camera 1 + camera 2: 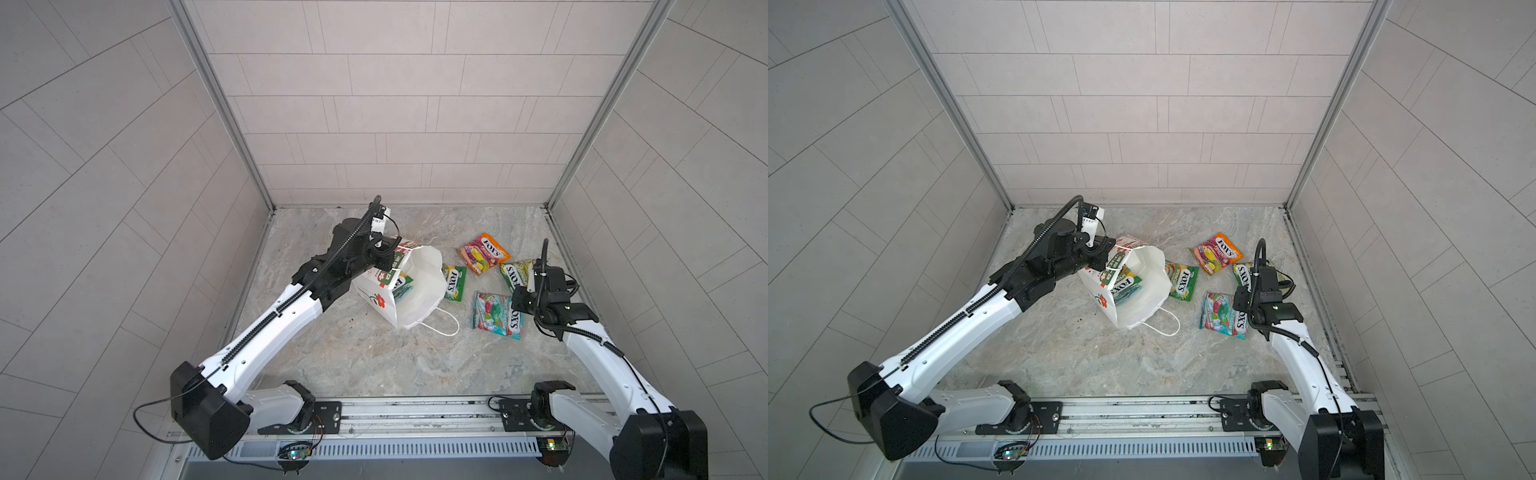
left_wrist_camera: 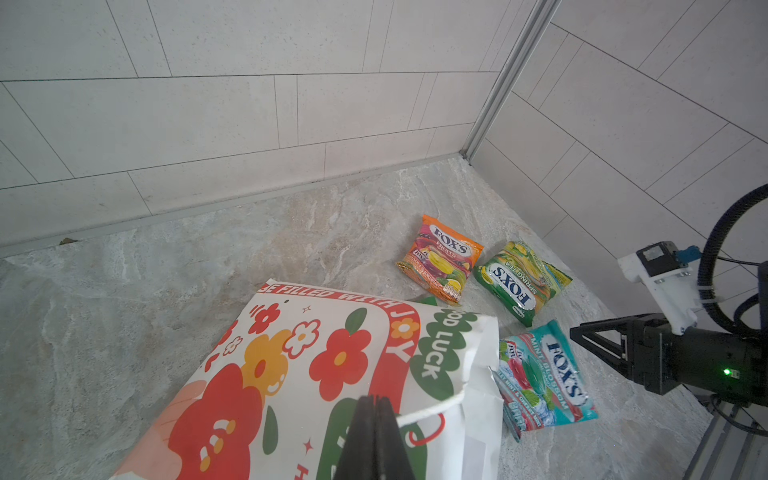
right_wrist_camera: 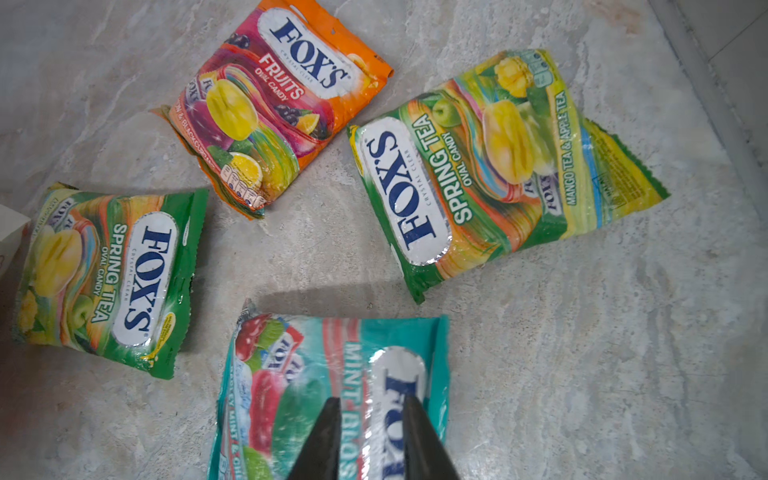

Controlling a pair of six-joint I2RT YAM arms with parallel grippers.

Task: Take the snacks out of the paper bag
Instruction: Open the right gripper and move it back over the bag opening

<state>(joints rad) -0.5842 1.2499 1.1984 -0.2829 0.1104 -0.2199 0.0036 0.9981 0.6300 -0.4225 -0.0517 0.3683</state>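
Clenched left hand [image 2: 375, 400] pins paper bag [image 2: 291, 353] rim, likely keeping mouth open. Released right hand [image 3: 371, 400] hangs over teal pouch [image 3: 282, 395] outside bag.

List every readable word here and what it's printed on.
"E FILLED WITH J", "OOD LUCK": paper bag
"FOX'S CRYSTAL CLEAR FRUITS OVAL CANDY": orange pouch
"FOX'S CRYSTAL CLEAR SPRING TEA OVAL CANDY": green pouch by the bag
Same plus "MANGO TEA & APPLE TEA": green pouch by the wall
"FOX'S MINT BLOSSOM": teal pouch
"FOX'S": pouch inside the bag
Finer print: too small to read.
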